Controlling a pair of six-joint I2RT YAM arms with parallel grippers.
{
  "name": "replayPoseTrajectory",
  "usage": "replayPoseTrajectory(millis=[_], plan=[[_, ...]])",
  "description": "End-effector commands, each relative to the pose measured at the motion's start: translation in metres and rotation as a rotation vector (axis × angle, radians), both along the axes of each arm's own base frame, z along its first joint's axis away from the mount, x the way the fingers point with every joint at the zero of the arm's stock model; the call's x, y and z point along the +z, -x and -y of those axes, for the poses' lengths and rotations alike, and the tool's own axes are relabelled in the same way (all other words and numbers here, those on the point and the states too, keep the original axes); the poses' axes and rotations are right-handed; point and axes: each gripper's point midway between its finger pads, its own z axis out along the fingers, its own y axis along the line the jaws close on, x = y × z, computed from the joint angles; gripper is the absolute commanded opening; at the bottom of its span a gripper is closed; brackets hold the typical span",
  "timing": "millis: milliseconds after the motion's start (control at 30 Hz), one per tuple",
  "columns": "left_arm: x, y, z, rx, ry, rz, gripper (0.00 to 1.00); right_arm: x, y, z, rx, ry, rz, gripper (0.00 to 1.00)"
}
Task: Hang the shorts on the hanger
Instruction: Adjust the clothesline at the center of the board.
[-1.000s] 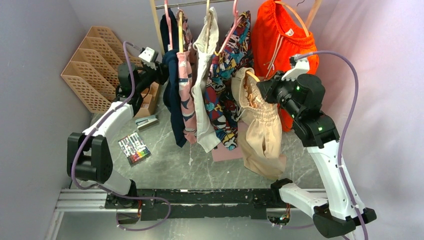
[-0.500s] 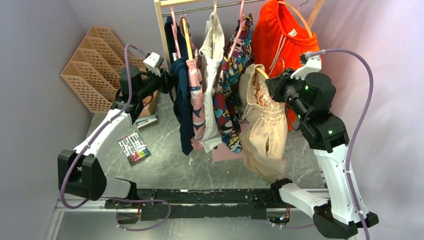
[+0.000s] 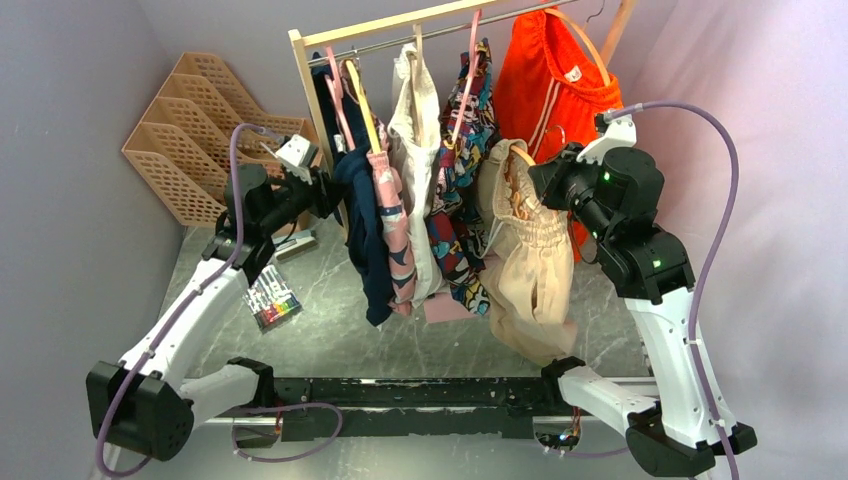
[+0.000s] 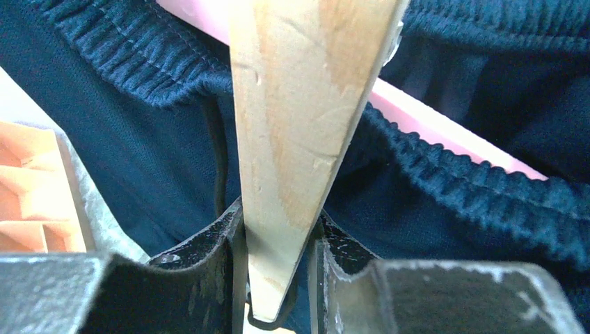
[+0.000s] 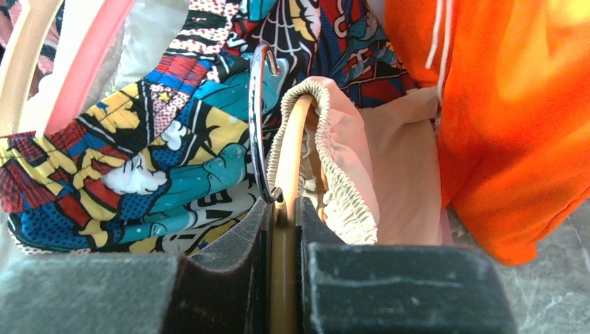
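The beige shorts (image 3: 530, 270) hang by their gathered waistband (image 5: 334, 174) from the pale tan hanger (image 3: 518, 155), in front of the rack, between the comic-print and orange shorts. My right gripper (image 3: 540, 180) is shut on the hanger (image 5: 284, 229) just below its silver hook (image 5: 256, 118). That hook is free in the air, in front of the comic-print garment. My left gripper (image 3: 322, 190) is shut on the rack's wooden left post (image 4: 292, 139), with navy shorts (image 4: 139, 153) right behind it.
The wooden rack (image 3: 300, 70) stands at an angle with its rail (image 3: 440, 32) carrying navy, pink, cream (image 3: 415, 140), comic-print (image 3: 465, 200) and bright orange shorts (image 3: 550, 90). A lattice file organiser (image 3: 190, 130) stands back left. A coloured pack (image 3: 268, 297) and a pink sheet (image 3: 450, 305) lie on the marble table.
My left arm has drawn back toward the near left with the post in its grip, pulling the rack's left end forward so its top rail came into view. The right gripper and shorts barely shifted.
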Motion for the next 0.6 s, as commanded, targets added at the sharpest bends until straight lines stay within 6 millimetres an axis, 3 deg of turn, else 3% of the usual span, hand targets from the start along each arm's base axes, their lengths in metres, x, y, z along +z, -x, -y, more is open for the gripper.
replayPoseTrajectory(millis=[0, 333, 533, 567], plan=[[0.002, 0.026, 0.003, -0.020, 0.075, -0.066, 0.07, 0.026, 0.001, -0.001, -0.003, -0.048, 0.078, 0.00], [0.002, 0.056, -0.013, 0.008, 0.044, -0.082, 0.07, 0.041, 0.013, 0.014, -0.045, -0.007, 0.092, 0.00], [-0.009, 0.073, -0.020, 0.012, 0.008, -0.099, 0.08, 0.027, 0.013, 0.005, 0.004, 0.005, 0.057, 0.00], [-0.011, 0.076, -0.021, 0.014, 0.010, -0.107, 0.16, 0.024, 0.011, 0.003, 0.012, 0.006, 0.051, 0.00]])
